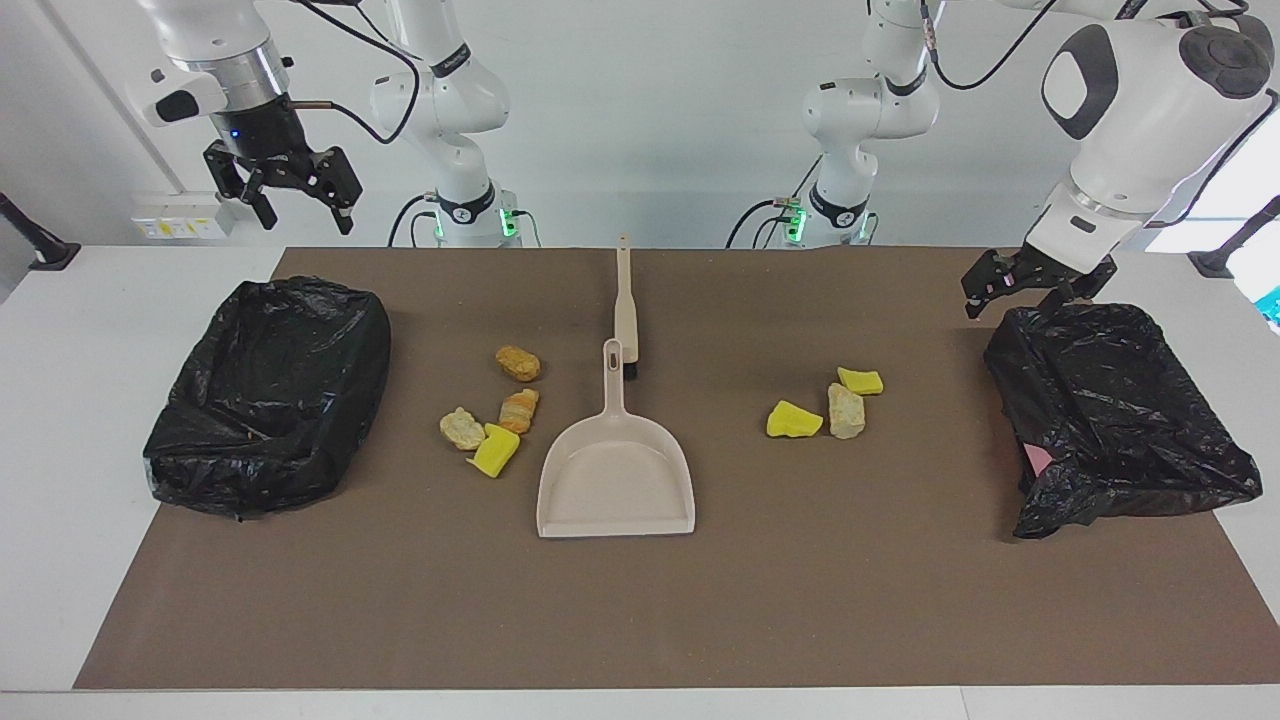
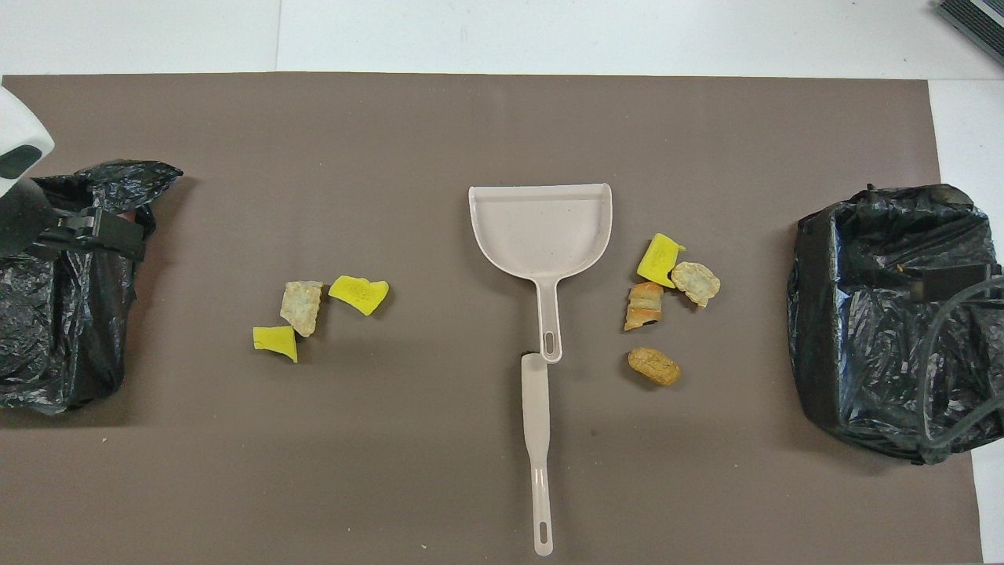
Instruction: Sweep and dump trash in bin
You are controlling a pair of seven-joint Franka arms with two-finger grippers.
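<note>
The trash lies on the brown mat in two groups. Toward the right arm's end are a tan lump (image 1: 518, 363), an orange bread piece (image 1: 519, 410), a pale lump (image 1: 462, 428) and a yellow wedge (image 1: 495, 450). Toward the left arm's end are two yellow wedges (image 1: 794, 420) (image 1: 860, 380) and a pale lump (image 1: 845, 411). A beige dustpan (image 1: 615, 480) lies between the groups. A beige brush (image 1: 626, 300) lies nearer to the robots, at the dustpan's handle. My right gripper (image 1: 305, 220) is open and raised high. My left gripper (image 1: 1015, 305) is open, over the bin's rim.
Two bins lined with black bags stand on the mat, one (image 1: 270, 395) at the right arm's end and one (image 1: 1110, 420) at the left arm's end. The mat (image 1: 640, 620) has bare room farther from the robots than the dustpan.
</note>
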